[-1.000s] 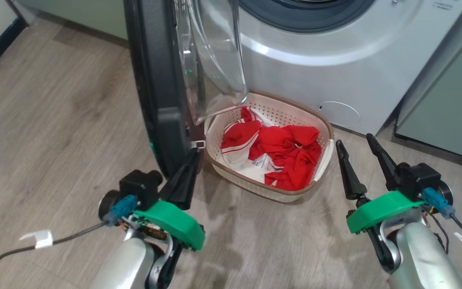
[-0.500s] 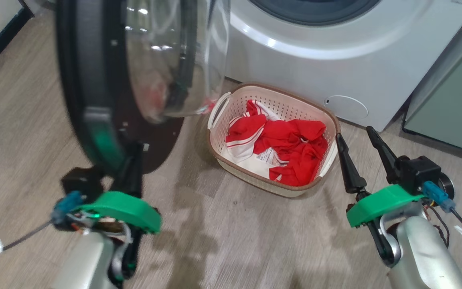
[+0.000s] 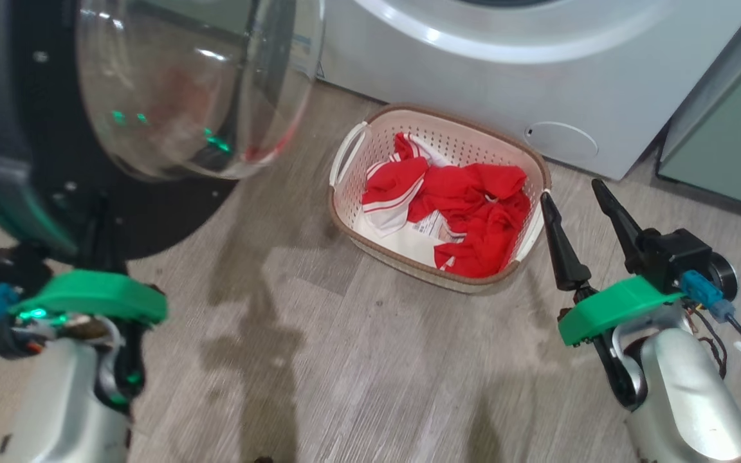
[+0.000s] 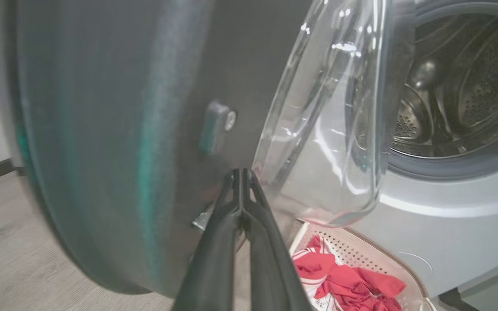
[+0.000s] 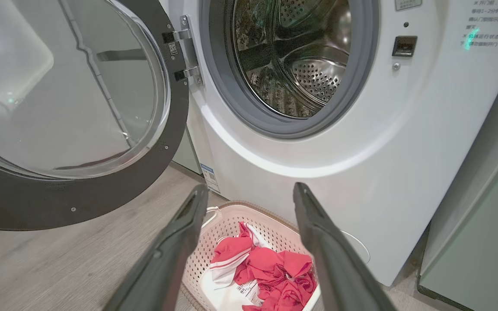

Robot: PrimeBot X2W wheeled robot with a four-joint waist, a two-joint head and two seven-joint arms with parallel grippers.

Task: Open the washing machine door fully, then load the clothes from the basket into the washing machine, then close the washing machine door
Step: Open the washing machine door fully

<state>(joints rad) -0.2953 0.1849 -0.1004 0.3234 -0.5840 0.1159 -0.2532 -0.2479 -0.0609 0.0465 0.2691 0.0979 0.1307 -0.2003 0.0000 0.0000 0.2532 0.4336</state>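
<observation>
Steel drum (image 5: 301, 60) beyond the washing machine door (image 5: 80, 190), right wrist view.

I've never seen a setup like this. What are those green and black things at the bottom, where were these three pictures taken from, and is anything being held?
You are looking at a two-armed robot doing laundry. One picture comes from a camera on its head, looking down; the other two come from cameras on its wrists, looking along each arm's two long dark fingers.

In the head view, the left gripper sits at the lower left and the right gripper at the lower right. The green parts are covers at the wrists.

The left gripper's fingers are pressed together against the black rim of the washing machine door, which stands open. They hold nothing. The right fingers are spread apart and hold nothing.

On the wooden floor, in front of the white washing machine, stands a cream basket of red and white clothes. The steel drum looks empty.
</observation>
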